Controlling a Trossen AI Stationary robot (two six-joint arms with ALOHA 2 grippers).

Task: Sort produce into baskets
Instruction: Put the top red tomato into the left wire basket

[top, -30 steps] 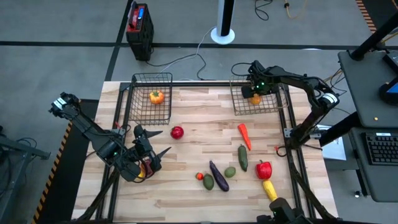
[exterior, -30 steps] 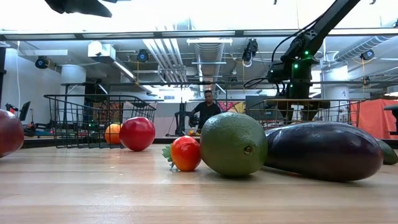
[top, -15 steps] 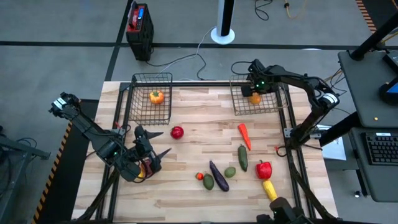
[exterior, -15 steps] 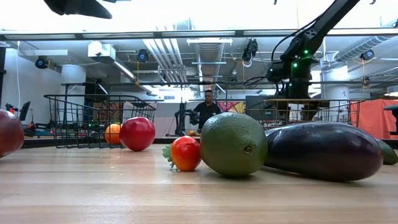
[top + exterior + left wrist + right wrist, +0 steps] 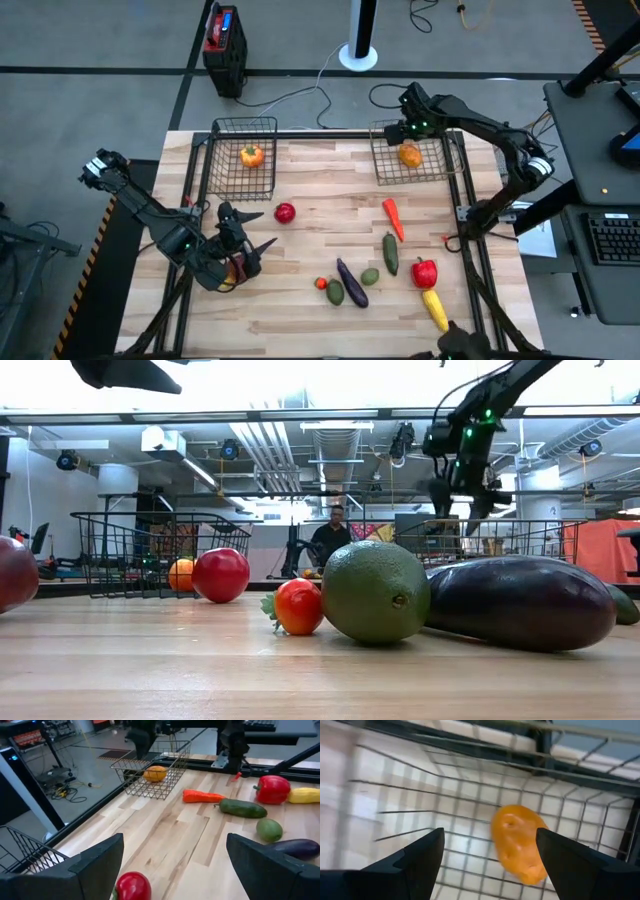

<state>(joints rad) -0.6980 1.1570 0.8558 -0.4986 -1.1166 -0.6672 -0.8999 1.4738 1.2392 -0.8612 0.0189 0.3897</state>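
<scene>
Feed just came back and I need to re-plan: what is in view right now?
baskets: 2, dark wire, table's far edge, left and right
orange: 1, orange, in right basket
orange pepper: 1, orange-yellow, in left basket
apple: 1, red, near left basket
carrot: 1, orange-red, right of centre
cucumber: 1, green, below carrot
red pepper: 1, red, beside cucumber
corn: 1, yellow, near edge
eggplant: 1, purple, near centre
green fruits: 2, green, flanking eggplant
tomato: 1, red, beside green fruit
box: 1, black-red, floor
person: 1, far room
left tool: open, empty, left side
right tool: open, above right basket
</scene>
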